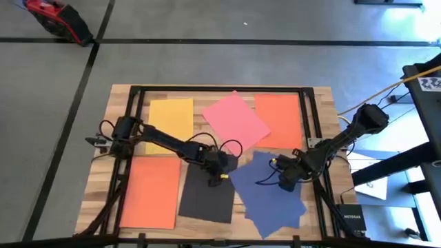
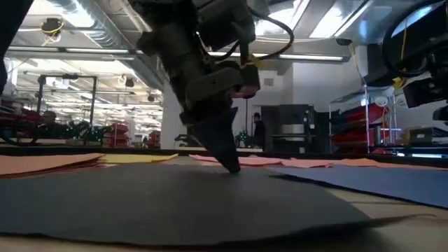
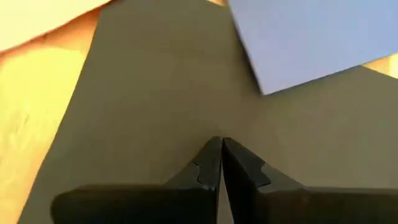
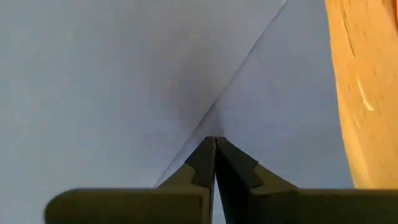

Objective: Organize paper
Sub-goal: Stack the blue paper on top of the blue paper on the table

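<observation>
Seven sheets lie on the table (image 1: 324,96): two orange (image 1: 149,191), two blue (image 1: 272,196), one yellow (image 1: 171,118), one pink (image 1: 236,118), one black (image 1: 207,196). The left gripper (image 1: 219,180), fingers pressed together, touches the black sheet's upper part beside a blue corner. The right gripper (image 1: 282,184), fingers also together, presses on the overlapping blue sheets.

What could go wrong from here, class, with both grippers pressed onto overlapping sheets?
1. The left gripper, fingers shut, presses on the black sheet beside the overlapping dark blue sheet; sliding one may drag the other.
2. The right gripper, also shut, sits where two blue sheets overlap; it might crease them or move both.
</observation>
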